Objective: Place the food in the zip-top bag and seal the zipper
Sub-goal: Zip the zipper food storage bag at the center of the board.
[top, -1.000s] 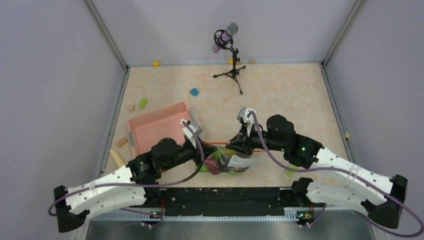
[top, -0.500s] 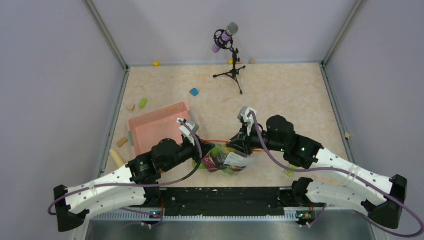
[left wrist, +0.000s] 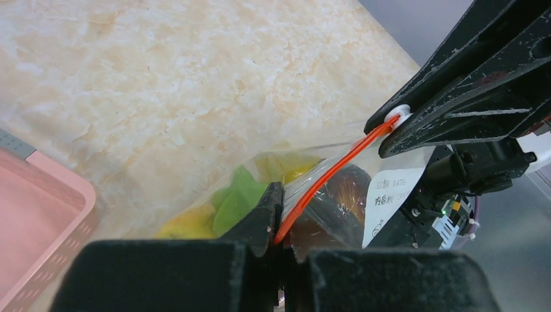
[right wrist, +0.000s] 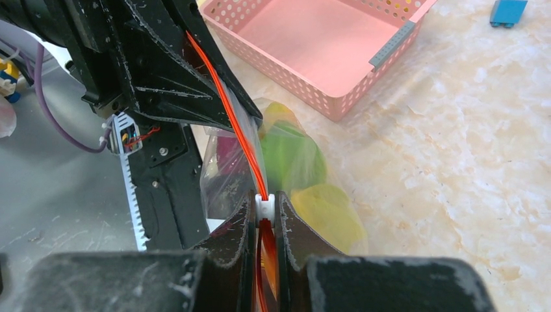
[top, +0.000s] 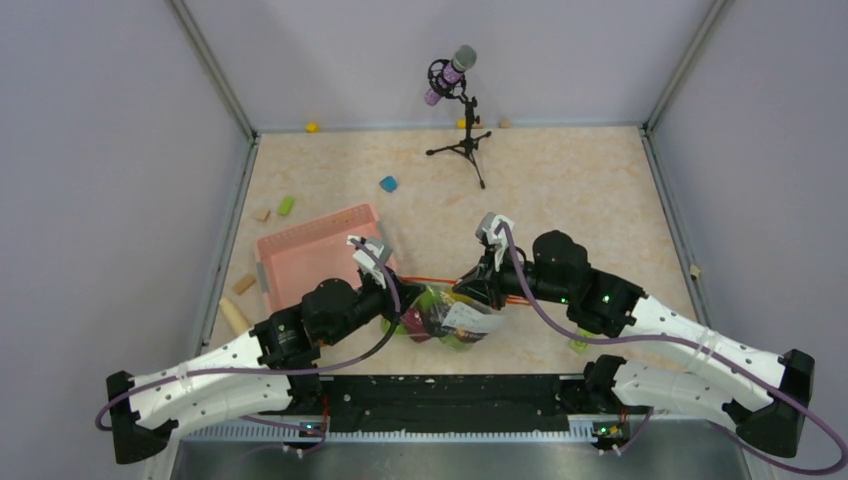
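Note:
The clear zip-top bag point(top: 448, 318) hangs between my two grippers near the table's front edge, and the food shows through it. In the left wrist view the food is a green piece point(left wrist: 237, 198), a yellow piece point(left wrist: 185, 224) and a dark brown piece point(left wrist: 344, 195) beside the white label point(left wrist: 393, 195). My left gripper point(top: 400, 292) point(left wrist: 281, 231) is shut on the left end of the orange-red zipper point(left wrist: 325, 179). My right gripper point(top: 468, 288) point(right wrist: 265, 214) is shut on the zipper's white slider point(right wrist: 265, 207). The zipper point(right wrist: 227, 110) runs taut between them.
The pink basket point(top: 310, 250) stands just left of the bag and shows in the right wrist view point(right wrist: 312, 45). A microphone stand point(top: 462, 140) is at the back. Blue point(top: 388, 184), green point(top: 286, 205) and tan point(top: 244, 284) blocks lie around the basket. A green piece point(top: 578, 345) lies by my right arm.
My left gripper has moved left and slightly back with the zipper end, away from the right gripper. The bag has shifted a little left. The right arm has barely moved.

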{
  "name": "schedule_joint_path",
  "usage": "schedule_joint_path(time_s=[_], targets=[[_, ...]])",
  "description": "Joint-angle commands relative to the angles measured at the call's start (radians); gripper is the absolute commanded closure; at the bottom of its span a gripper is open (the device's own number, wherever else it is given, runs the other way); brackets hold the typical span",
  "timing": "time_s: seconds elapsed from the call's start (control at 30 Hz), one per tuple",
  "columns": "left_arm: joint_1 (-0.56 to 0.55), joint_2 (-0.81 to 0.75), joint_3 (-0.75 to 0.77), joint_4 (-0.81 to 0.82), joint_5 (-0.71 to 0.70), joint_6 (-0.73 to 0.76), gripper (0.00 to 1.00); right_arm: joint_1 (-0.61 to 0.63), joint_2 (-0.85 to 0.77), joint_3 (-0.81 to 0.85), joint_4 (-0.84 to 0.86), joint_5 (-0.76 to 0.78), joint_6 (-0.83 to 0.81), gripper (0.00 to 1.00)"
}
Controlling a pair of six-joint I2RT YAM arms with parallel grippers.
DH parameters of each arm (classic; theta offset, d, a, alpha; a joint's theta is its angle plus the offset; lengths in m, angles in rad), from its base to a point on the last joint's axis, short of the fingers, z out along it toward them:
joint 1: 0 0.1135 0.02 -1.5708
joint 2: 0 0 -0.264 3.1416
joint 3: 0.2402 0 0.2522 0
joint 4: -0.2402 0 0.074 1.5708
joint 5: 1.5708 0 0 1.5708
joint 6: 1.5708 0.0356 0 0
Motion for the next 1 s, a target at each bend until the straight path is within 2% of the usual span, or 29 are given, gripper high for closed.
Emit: schedule_joint_path(time_s=[0.0, 0.97], targets=[[0.024, -0.038, 0.020, -0.099, -0.251, -0.003, 1.00, -0.009, -0.046, -0.008, -0.064, 0.070, -0.008, 1.00], [0.025, -0.045, 0.036, -0.174, -0.421, -0.072, 1.00, -0.009, -0.053, -0.013, -0.081, 0.099, -0.005, 1.00]])
